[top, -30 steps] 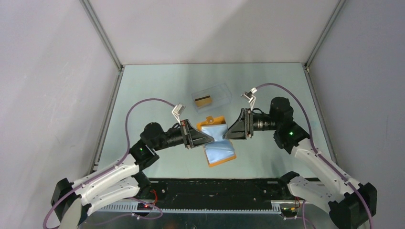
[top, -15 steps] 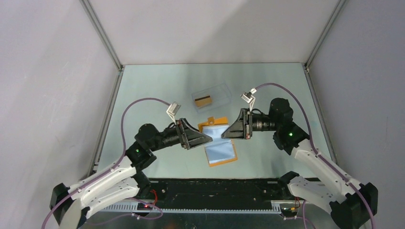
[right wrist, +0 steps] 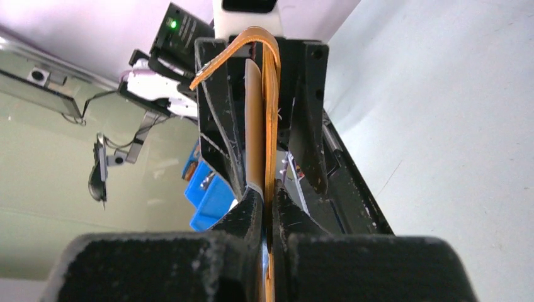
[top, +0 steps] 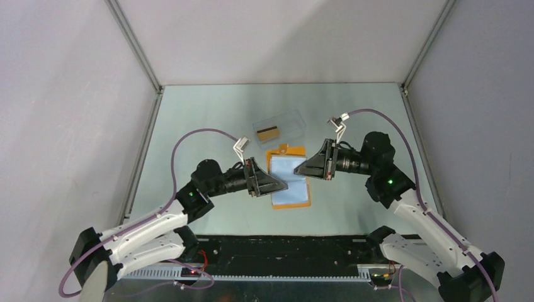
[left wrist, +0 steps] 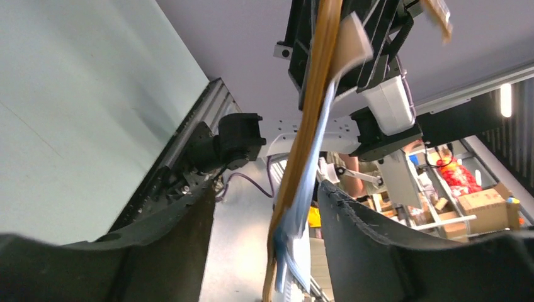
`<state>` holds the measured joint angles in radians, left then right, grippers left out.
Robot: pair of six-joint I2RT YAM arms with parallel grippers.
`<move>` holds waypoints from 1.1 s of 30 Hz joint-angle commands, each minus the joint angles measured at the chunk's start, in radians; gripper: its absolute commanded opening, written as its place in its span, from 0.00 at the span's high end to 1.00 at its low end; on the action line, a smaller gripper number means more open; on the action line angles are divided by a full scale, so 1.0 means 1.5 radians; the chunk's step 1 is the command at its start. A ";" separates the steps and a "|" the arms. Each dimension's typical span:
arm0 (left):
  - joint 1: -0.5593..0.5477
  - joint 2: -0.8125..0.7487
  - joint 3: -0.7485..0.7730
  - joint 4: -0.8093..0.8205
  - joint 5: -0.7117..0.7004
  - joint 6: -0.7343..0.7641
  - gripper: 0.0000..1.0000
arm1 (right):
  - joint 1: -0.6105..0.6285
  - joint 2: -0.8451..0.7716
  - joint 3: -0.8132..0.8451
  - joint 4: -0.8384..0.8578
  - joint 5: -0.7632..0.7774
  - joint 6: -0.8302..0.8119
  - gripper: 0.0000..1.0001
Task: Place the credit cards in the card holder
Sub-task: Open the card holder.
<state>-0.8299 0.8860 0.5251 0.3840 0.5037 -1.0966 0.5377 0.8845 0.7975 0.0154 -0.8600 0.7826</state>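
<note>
- Card holder (top: 290, 178) – spread flat, blue-grey inside up, mid-table, just near of clear box (top: 291, 121).
- Credit card (top: 267, 132) w/ dark stripe lies in box.
- R gripper (right wrist: 269, 194) pinched tight on holder's orange edge.
- L gripper (left wrist: 267, 189) – jaws wide, holder between, unclamped.

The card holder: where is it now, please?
Top view: the card holder is central, between the left gripper and right gripper, below the clear box.

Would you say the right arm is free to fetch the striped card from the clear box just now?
Probably not: the right gripper is shut on the card holder and would have to release it first. The credit card lies in the clear box just beyond, with nothing between.
</note>
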 commanded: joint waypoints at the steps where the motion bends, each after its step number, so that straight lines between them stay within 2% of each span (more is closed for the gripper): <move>1: -0.018 0.000 0.023 0.020 -0.006 0.024 0.42 | -0.012 -0.029 0.028 0.003 0.086 0.052 1.00; 2: -0.021 0.001 0.024 0.021 -0.012 0.025 0.56 | -0.014 -0.029 0.028 -0.004 0.093 0.059 1.00; 3: -0.024 0.001 0.026 0.025 -0.014 0.025 0.63 | -0.014 -0.028 0.027 -0.004 0.094 0.067 1.00; 4: -0.024 0.000 0.026 0.026 -0.019 0.025 0.80 | -0.013 -0.023 0.028 -0.001 0.092 0.070 1.00; 6: -0.025 -0.002 0.028 0.028 -0.029 0.024 0.97 | -0.013 -0.019 0.028 -0.016 0.089 0.068 0.97; 7: -0.025 -0.005 0.028 0.028 -0.039 0.022 0.99 | -0.013 -0.019 0.028 -0.028 0.092 0.057 0.92; 8: -0.025 -0.006 0.026 0.029 -0.047 0.015 1.00 | -0.016 -0.023 0.028 -0.056 0.098 0.051 0.75; 9: -0.025 -0.008 0.019 0.028 -0.066 0.009 1.00 | -0.024 -0.026 0.029 -0.076 0.117 0.036 0.66; 10: -0.022 -0.008 0.015 0.026 -0.074 -0.008 1.00 | -0.029 -0.035 0.028 -0.119 0.129 0.028 0.48; 12: -0.019 -0.003 -0.006 0.010 -0.097 -0.051 1.00 | -0.046 -0.051 0.029 -0.180 0.162 0.006 0.29; 14: -0.018 0.008 -0.027 0.005 -0.113 -0.090 1.00 | -0.065 -0.064 0.029 -0.232 0.186 -0.016 0.16; 17: -0.017 0.024 -0.056 0.004 -0.132 -0.155 1.00 | -0.079 -0.074 0.037 -0.304 0.197 -0.059 0.14; 20: -0.017 0.033 -0.077 0.002 -0.148 -0.181 1.00 | -0.075 -0.078 0.044 -0.340 0.190 -0.105 0.19; 21: -0.016 0.035 -0.079 0.001 -0.153 -0.186 1.00 | -0.074 -0.080 0.044 -0.347 0.183 -0.112 0.27; 23: -0.015 0.040 -0.082 -0.001 -0.158 -0.192 1.00 | -0.067 -0.078 0.044 -0.346 0.152 -0.132 0.37; 25: -0.014 0.048 -0.081 -0.004 -0.154 -0.198 1.00 | -0.052 -0.071 0.044 -0.331 0.122 -0.144 0.43; 27: -0.013 0.059 -0.075 -0.004 -0.145 -0.200 1.00 | -0.022 -0.056 0.044 -0.309 0.102 -0.151 0.45; 30: -0.014 0.084 -0.053 -0.005 -0.111 -0.186 1.00 | 0.038 -0.028 0.045 -0.274 0.125 -0.154 0.45; 33: -0.015 0.101 -0.037 -0.009 -0.083 -0.165 1.00 | 0.077 -0.002 0.055 -0.251 0.157 -0.156 0.38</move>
<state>-0.8547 1.0176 0.4026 0.3321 0.3222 -1.3632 0.5831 0.8417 0.8280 -0.4404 -0.6556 0.5865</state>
